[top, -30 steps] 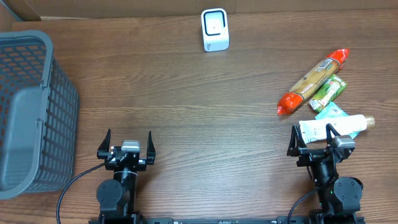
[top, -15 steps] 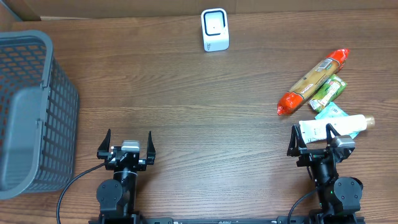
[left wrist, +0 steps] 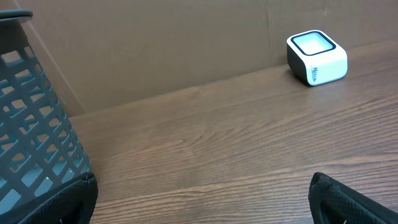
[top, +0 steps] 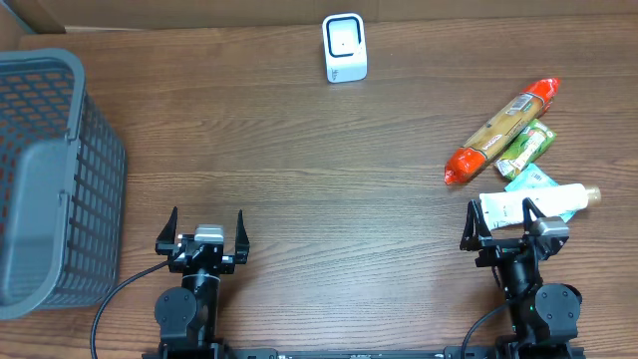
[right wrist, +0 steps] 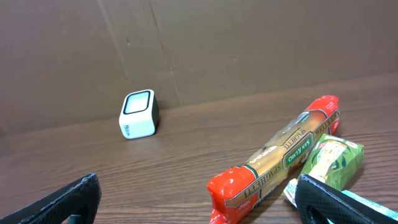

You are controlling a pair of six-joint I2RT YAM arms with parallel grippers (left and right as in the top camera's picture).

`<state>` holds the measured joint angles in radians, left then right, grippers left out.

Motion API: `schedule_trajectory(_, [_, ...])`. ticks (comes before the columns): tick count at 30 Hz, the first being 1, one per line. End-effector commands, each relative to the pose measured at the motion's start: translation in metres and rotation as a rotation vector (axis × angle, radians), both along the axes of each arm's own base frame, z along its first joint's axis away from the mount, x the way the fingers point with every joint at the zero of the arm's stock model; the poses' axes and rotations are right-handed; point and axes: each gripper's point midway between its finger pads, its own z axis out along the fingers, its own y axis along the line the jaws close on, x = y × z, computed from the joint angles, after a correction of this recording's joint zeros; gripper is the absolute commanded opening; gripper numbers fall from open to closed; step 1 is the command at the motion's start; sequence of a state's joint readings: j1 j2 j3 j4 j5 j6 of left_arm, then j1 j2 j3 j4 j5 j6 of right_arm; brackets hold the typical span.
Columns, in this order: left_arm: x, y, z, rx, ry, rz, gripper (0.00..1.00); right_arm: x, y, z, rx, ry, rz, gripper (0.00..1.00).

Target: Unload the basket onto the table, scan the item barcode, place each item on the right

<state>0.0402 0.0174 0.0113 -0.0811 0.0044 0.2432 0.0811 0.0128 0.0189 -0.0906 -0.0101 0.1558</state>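
Note:
A white barcode scanner (top: pixel 345 48) stands at the table's far edge, also seen as the scanner (left wrist: pixel 316 57) in the left wrist view and the scanner (right wrist: pixel 138 114) in the right wrist view. At the right lie the items: a red-ended spaghetti pack (top: pixel 501 131), a green packet (top: pixel 526 148), a white tube (top: pixel 533 204) and a teal packet (top: pixel 528 179). The spaghetti pack (right wrist: pixel 277 160) lies just ahead of my right gripper (top: pixel 503 220), which stands open and empty. My left gripper (top: pixel 206 228) is open and empty at the front left.
A grey mesh basket (top: pixel 50 179) fills the left side, and its wall (left wrist: pixel 31 137) shows close to the left gripper. A cardboard wall (right wrist: pixel 186 50) backs the table.

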Motion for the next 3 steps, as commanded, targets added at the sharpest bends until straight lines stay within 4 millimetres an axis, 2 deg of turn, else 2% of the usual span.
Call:
schedule_trajectory(1, [-0.0002,-0.0012,0.0007,-0.004,-0.010,-0.008,1.00,0.0000,0.0005,-0.0016,-0.007,-0.006,-0.001,1.00])
schedule_trajectory(3, [-0.0002,-0.0012,0.0006,-0.004,-0.010,-0.008,1.00,0.0000,0.0005,-0.0017,-0.007,-0.006,0.000,1.00])
